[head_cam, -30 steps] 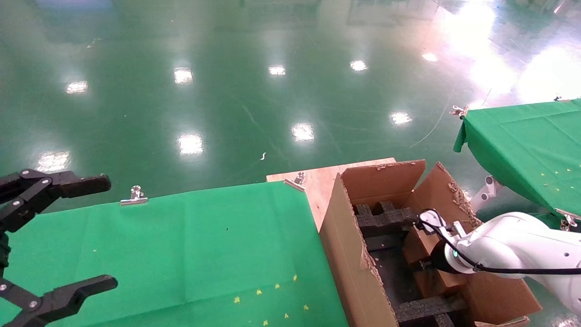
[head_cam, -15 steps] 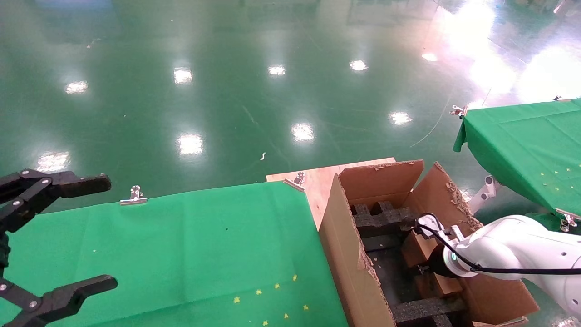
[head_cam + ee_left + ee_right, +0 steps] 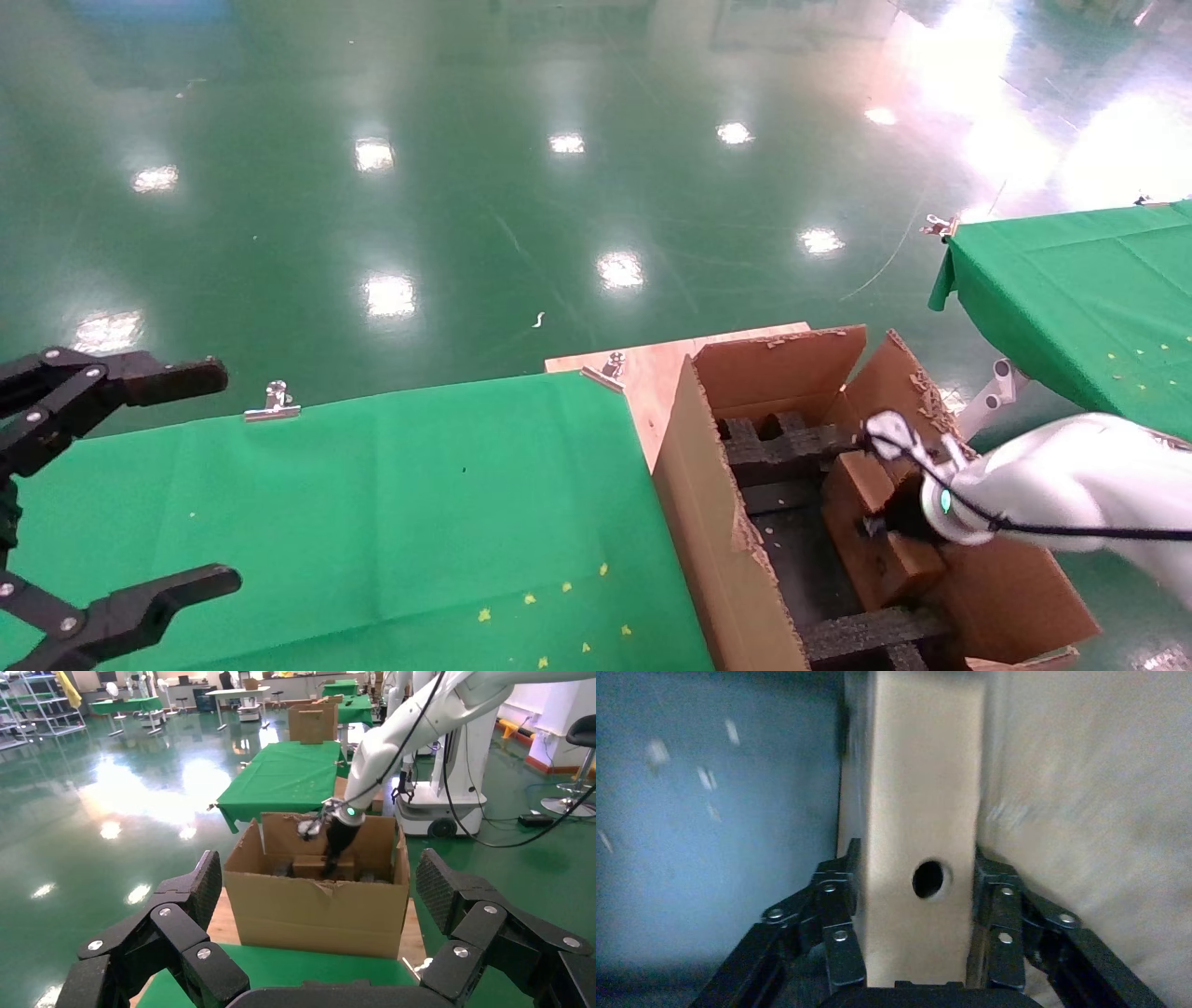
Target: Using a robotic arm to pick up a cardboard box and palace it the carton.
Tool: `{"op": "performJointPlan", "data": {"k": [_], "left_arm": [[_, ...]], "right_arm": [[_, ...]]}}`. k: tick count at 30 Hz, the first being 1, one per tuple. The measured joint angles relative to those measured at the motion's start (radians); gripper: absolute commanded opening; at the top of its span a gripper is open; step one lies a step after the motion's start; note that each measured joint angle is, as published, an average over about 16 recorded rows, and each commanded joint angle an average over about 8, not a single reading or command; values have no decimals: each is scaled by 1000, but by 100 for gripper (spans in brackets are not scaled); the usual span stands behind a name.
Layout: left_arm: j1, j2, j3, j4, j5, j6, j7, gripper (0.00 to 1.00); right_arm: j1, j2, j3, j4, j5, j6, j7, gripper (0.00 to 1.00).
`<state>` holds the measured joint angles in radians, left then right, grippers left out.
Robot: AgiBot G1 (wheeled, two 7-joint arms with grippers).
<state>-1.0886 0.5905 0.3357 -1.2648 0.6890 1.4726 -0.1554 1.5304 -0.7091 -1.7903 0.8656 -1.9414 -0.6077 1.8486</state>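
Two arms showing in the head view. The robotic arm [image 3: 1071,485], white and rounded, is reaching in from the right and angling down into the carton [image 3: 717,531]; a black cable is running along it and a teal ring is glowing at the wrist. Its right gripper [image 3: 885,527] is sitting inside the carton, fingers opening around the cardboard box [image 3: 875,522], which is lying tilted between the black foam inserts [image 3: 782,447] and the carton's right wall. Carton is corrugated brown, flap edges torn and ragged; foam is coarse and blocky. The left gripper [image 3: 140,485], all black, is hanging at the left edge over the green cloth [image 3: 391,522], fingers spread wide apart, holding nothing. A metal clip [image 3: 272,403] is pinning the cloth's far edge.

Left wrist view: the left gripper's [image 3: 316,903] ribbed black fingers [image 3: 200,888] are standing open, framing the carton [image 3: 316,910] beyond; the white arm [image 3: 393,748] is dipping into it from above.

Right wrist view: the right gripper [image 3: 916,903] is opening around the cardboard box [image 3: 919,797] on both long sides, jointed black fingers [image 3: 835,910] touching its edges. Box face is smooth, plain brown, with a round hole [image 3: 928,879]; a carton wall [image 3: 1088,811] is lying just beside it
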Motion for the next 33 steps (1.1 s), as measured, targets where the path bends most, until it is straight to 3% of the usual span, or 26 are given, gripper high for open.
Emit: {"op": "performJointPlan", "data": {"k": [16, 26, 33], "left_arm": [[0, 0, 0, 0, 0, 0, 0, 100], [0, 0, 0, 0, 0, 0, 0, 100], [0, 0, 0, 0, 0, 0, 0, 100]], "right_arm": [[200, 136, 64, 248, -88, -7, 38, 100], [344, 218, 124, 446, -101, 7, -9, 100], [389, 239, 145, 502, -81, 15, -40, 100]]}}
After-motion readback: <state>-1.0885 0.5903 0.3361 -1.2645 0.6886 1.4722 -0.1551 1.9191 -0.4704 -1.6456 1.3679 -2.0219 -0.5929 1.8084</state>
